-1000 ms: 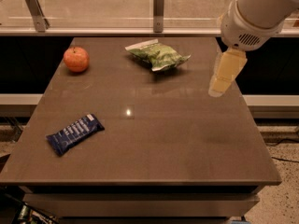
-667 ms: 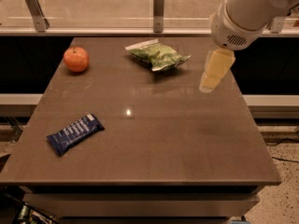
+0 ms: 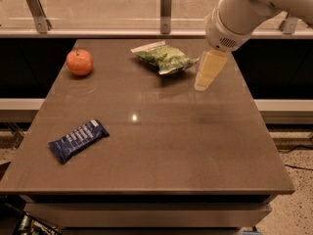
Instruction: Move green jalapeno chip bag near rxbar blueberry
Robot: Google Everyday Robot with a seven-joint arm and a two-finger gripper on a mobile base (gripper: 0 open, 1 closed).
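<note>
Green jalapeno chip bag (image 3: 166,58) slants back-left to front-right; gripper (image 3: 203,80) beside its right end.

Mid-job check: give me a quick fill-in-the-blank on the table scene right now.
1. The hand hangs beside the green jalapeno chip bag, holding ___.
2. The rxbar blueberry lies near the table's ___ left corner.
3. The apple sits at the back ___ corner.
Missing words: nothing; front; left.
</note>
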